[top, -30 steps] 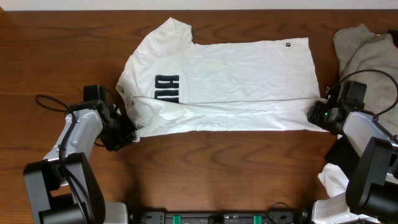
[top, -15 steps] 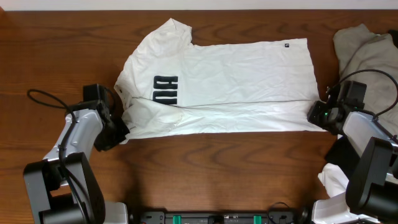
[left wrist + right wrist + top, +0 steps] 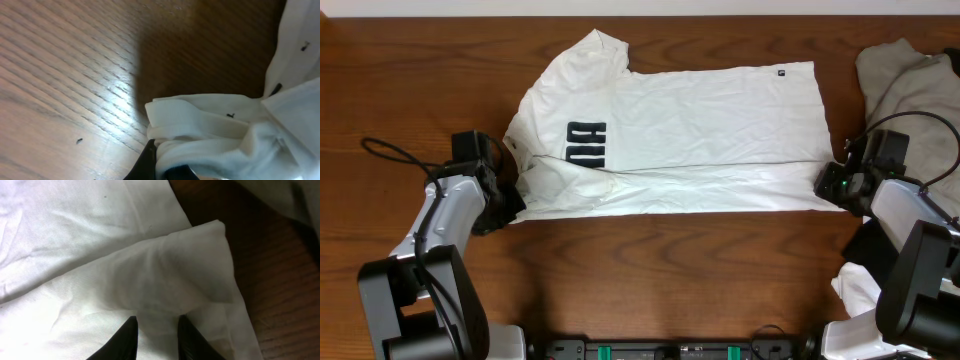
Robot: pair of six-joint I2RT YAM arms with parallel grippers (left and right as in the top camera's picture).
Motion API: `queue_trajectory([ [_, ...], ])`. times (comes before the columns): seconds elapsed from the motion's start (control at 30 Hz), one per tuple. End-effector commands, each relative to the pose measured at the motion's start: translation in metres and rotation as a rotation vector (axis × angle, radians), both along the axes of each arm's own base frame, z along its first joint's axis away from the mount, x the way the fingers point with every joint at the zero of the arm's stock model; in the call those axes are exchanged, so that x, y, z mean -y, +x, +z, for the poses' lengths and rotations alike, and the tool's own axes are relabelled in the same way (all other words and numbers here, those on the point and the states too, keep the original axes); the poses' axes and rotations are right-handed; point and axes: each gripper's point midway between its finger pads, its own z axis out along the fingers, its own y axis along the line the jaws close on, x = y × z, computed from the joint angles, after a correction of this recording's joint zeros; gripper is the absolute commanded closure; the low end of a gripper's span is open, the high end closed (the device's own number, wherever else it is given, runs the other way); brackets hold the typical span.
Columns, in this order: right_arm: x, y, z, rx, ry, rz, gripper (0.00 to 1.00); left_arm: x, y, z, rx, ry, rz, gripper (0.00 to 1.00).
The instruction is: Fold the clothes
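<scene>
We log a dark wooden surface with its grain running sideways. A white T-shirt lies across the middle, its near edge folded over. A beige-grey garment is heaped at the right edge, and a crumpled white cloth lies at the near-right.

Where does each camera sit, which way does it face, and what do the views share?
Overhead: above the table, facing down on the white T-shirt; both arms, left gripper and right gripper show.
Left wrist: low beside the shirt's bunched edge; two dark fingers show.
Right wrist: close above the hem corner; two dark fingers show.
Shared: all show the T-shirt.
</scene>
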Motion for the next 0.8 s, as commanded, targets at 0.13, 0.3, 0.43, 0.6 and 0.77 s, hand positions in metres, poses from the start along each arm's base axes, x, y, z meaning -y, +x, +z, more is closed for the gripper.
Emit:
queue_trajectory([
  [0.13,0.002,-0.010,-0.010,-0.042,-0.037,0.005,0.74,0.006,0.001,0.004,0.002,-0.035,-0.013,0.88],
  [0.3,0.002,-0.010,-0.010,-0.042,-0.037,0.005,0.74,0.006,0.000,0.004,0.000,-0.036,-0.013,0.70],
  [0.43,0.001,-0.010,-0.010,-0.043,-0.037,0.005,0.74,0.007,-0.003,0.004,-0.013,-0.039,-0.013,0.70],
  [0.6,0.001,-0.011,-0.010,-0.046,-0.036,0.005,0.74,0.005,0.005,0.005,0.020,-0.032,-0.014,0.81],
  [0.77,0.001,-0.011,-0.010,-0.046,-0.036,0.005,0.73,0.002,0.018,0.007,0.071,-0.014,-0.049,0.94],
])
